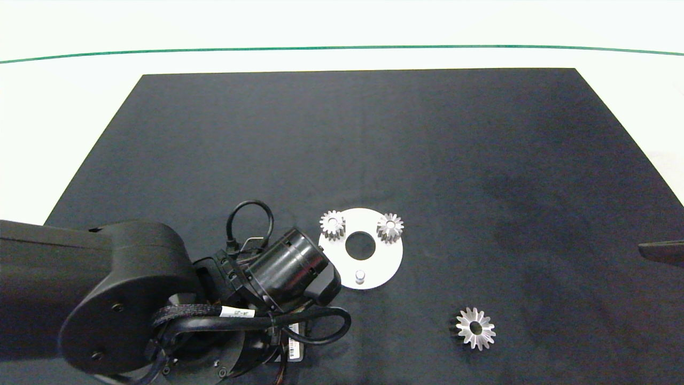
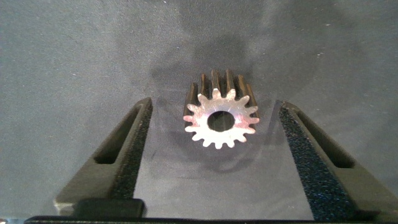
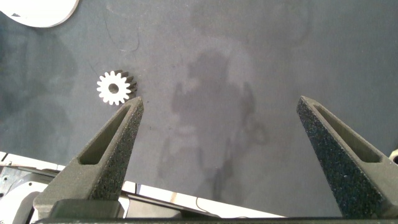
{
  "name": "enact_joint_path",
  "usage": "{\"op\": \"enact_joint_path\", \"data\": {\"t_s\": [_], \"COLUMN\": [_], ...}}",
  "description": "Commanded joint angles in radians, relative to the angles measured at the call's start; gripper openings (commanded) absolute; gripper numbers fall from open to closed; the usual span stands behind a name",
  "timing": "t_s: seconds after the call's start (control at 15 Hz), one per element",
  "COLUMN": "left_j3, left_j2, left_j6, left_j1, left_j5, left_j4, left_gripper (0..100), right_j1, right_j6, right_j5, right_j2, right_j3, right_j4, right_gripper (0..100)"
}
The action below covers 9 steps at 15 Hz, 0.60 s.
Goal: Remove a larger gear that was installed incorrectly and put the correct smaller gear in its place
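The smaller gear (image 2: 221, 118) lies flat on the dark mat between the open fingers of my left gripper (image 2: 214, 104), which touch nothing. In the head view the left wrist (image 1: 288, 267) hides that gear and the fingers, just beside the near left rim of the white disc (image 1: 385, 262). Two small gears (image 1: 332, 224) (image 1: 390, 227) sit on the disc's far pegs, and its near peg (image 1: 360, 276) is bare. The larger gear (image 1: 474, 328) (image 3: 114, 87) rests on the mat to the disc's near right. At the right edge my right gripper (image 3: 221, 99) hangs open and empty.
A black mat (image 1: 374, 149) covers the white table. The disc has a round centre hole (image 1: 360, 246). A green line (image 1: 342, 48) runs along the far side of the table. One tip of the right gripper (image 1: 661, 252) pokes in at the right edge.
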Motion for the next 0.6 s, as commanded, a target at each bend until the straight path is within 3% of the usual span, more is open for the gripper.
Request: {"op": "enact_joint_path", "data": {"t_s": [0.07, 0.6], "left_j3": [0.009, 0.012], "left_j2": [0.014, 0.01], "left_j6": [-0.005, -0.007], "left_j1": [0.001, 0.001], "left_j5": [0.004, 0.008], "left_j4": [0.002, -0.011], "left_gripper": [75, 59], "right_j1": [0.0, 0.0], "right_j6": [0.0, 0.0], "right_j5": [-0.001, -0.001], "right_j2": [0.003, 0.004], "right_j3": [0.0, 0.004], "right_j4": [0.005, 0.005], "right_gripper": [100, 100]}}
